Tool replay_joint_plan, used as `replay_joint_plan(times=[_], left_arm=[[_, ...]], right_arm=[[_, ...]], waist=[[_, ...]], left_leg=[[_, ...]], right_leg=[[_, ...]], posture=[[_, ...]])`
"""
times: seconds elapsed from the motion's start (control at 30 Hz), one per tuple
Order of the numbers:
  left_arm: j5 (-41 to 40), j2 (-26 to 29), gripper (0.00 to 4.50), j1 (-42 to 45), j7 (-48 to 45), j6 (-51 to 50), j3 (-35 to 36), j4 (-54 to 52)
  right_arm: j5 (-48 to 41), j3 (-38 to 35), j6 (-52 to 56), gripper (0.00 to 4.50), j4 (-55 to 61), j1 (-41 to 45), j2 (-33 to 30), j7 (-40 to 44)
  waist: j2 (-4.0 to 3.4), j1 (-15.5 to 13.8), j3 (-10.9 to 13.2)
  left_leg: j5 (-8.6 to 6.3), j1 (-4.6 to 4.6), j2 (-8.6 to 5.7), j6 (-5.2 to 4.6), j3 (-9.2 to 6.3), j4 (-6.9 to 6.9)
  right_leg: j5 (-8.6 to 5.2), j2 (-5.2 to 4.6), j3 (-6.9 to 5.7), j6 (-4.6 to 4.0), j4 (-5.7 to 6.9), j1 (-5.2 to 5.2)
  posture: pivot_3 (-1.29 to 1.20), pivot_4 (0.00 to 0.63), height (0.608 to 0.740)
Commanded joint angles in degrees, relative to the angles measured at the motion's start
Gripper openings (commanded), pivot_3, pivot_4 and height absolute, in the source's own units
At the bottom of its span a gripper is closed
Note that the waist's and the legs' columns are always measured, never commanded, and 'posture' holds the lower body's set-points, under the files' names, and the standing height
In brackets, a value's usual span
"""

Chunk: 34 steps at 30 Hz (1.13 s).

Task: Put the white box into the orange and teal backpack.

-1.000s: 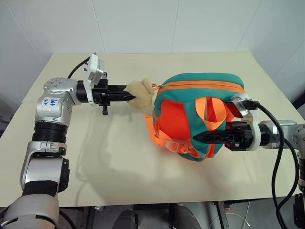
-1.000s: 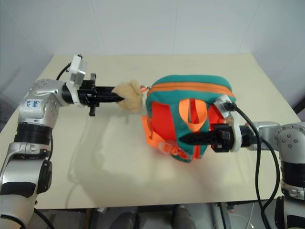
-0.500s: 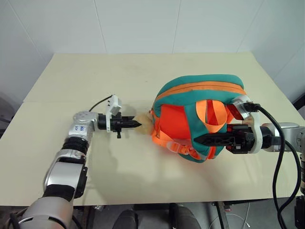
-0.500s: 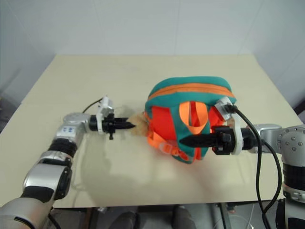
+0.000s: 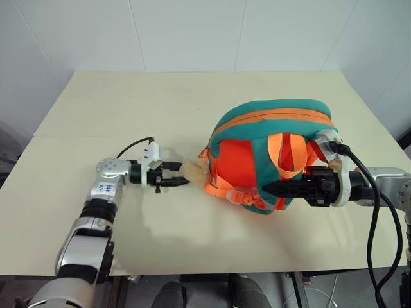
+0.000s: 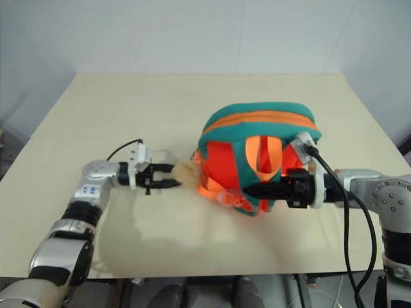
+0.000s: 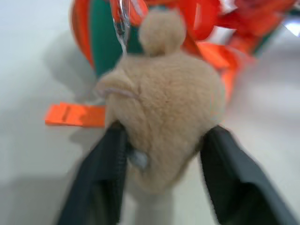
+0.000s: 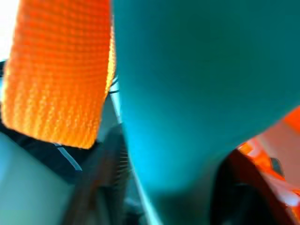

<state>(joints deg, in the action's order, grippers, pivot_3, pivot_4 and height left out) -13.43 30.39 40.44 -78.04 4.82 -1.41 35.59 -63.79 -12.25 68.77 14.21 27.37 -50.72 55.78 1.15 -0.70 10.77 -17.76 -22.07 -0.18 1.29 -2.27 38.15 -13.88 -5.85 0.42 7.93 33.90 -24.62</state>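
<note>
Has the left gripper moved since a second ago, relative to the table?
Yes. The left gripper has dropped from level with the backpack's top to just above the table, and its fingers now stand apart around the plush toy.

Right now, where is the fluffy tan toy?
The plush toy lies on the table at the backpack's left side, between the left pincer's open fingers.

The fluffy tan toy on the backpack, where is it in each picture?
Left eye view: the plush toy lies on the table left of the orange and teal backpack, at the left tool tips.
Right eye view: same spot, just left of the backpack.
Left wrist view: big and central, between the two black fingers.
Right wrist view: teal fabric and orange strap up close.
Shared landmark: the backpack's orange webbing.
</note>
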Motion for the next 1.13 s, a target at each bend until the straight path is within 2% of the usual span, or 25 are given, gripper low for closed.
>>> replay_joint_plan(times=[0.03,0.1,0.13,0.23,0.43,0.57,0.63,0.77,1.13], left_arm=[[-4.37,5.02,3.66,-6.09,-0.87,-5.83,3.09,-14.25],[-7.87,7.08,4.31,-10.63,-0.48,-9.87,5.23,-21.26],[-10.16,7.61,4.47,-12.96,0.07,-12.73,6.45,-24.81],[-15.16,7.64,4.47,-20.94,4.14,-18.94,9.31,-36.08],[-17.89,7.38,4.47,-33.25,9.71,-22.74,11.29,-47.21],[-17.2,7.49,4.47,-35.76,10.36,-19.94,12.05,-48.07],[-17.12,8.05,4.47,-35.64,10.25,-18.99,12.59,-47.43],[-17.26,10.2,4.47,-34.77,8.46,-16.95,14.18,-45.99],[-19.51,14.27,4.47,-34.21,6.43,-17.51,17.36,-45.23]], right_arm=[[9.95,-0.19,-13.65,3.93,3.81,-4.43,-2.3,4.47],[16.22,-0.33,-22.54,4.5,2.96,-7.52,-2.18,5.81],[19.76,-0.02,-27.3,4.5,2.42,-9.67,-3.05,7.74],[29.29,0.22,-41.37,4.5,-0.27,-16.74,-5.2,13.11],[32.59,-4.85,-51.94,4.5,-5.19,-22.1,-5.03,16.66],[33.67,-6.8,-57.71,4.5,-10.38,-21.91,-4.68,18.67],[33.47,-7.72,-61.66,4.5,-12.85,-20.55,-3.46,19.78],[29.79,-6.71,-58.5,4.5,-15.99,-17.65,-3.53,23.52],[34.43,-1.25,-63.96,4.5,-26.56,-8.08,-2.92,27.92]], waist=[[0.0,0.02,0.0],[0.0,0.01,0.0],[0.0,-0.11,0.0],[0.0,-0.65,0.0],[0.0,-0.45,0.0],[-0.03,-0.29,0.02],[-0.03,-0.18,0.02],[-0.03,0.39,0.02],[-0.05,0.98,0.03]], left_leg=[[0.0,0.0,0.0,0.0,0.0,-0.02],[0.0,0.0,0.0,-0.01,0.0,0.02],[0.0,0.0,0.0,0.0,0.0,0.04],[0.0,0.06,-0.02,-0.01,-0.02,0.05],[0.01,0.24,-0.01,0.01,0.01,0.04],[0.02,1.17,0.11,0.04,0.04,-0.14],[0.01,1.46,0.21,0.05,0.04,-0.18],[0.01,1.64,0.22,0.06,0.09,-0.18],[-0.09,1.69,0.27,0.16,0.12,-0.25]], right_leg=[[0.0,0.0,0.0,0.0,0.0,-0.01],[0.0,0.0,0.0,0.0,0.0,0.02],[0.01,0.0,0.0,0.01,-0.01,0.04],[0.02,-0.03,0.02,0.02,-0.03,0.15],[-0.02,-0.01,0.07,-0.07,-0.04,0.22],[-0.22,0.1,0.03,-0.42,-0.19,0.99],[-0.64,0.19,0.03,-1.3,-0.31,1.3],[-0.66,0.19,0.06,-1.35,-0.27,1.42],[-0.64,0.19,0.07,-1.32,-0.17,1.37]], posture=[[0.0,0.15,0.74],[0.0,0.15,0.74],[0.0,0.15,0.74],[0.0,0.15,0.74],[0.0,0.15,0.74],[0.0,0.15,0.74],[0.0,0.15,0.74],[0.0,0.15,0.74],[0.0,0.15,0.74]])
